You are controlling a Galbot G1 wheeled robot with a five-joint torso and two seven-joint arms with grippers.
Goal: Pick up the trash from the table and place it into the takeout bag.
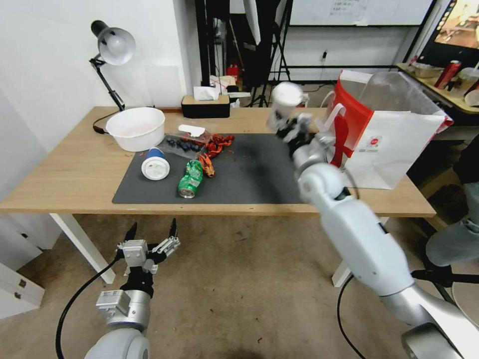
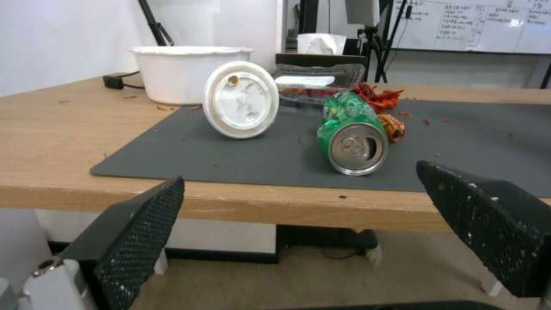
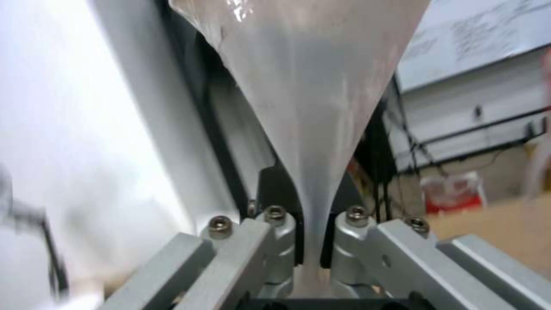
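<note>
Two grippers: the right gripper (image 1: 288,125) pinches a clear white-lidded cup (image 1: 285,102) aloft beside the takeout bag (image 1: 394,134); the left gripper (image 1: 152,234) hangs spread in front of the table (image 1: 65,169).

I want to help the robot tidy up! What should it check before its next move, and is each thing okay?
1. Right gripper has hold of the clear white-lidded cup: ok.
2. Cup is already above the takeout bag: not ok, it is beside the bag.
3. Bag stands upright with its mouth open: ok.
4. Left gripper is out of the way, open, in front of the table edge: ok.
5. All trash is gone from the table: not ok, crushed green can and blue white-lidded cup remain.
</note>
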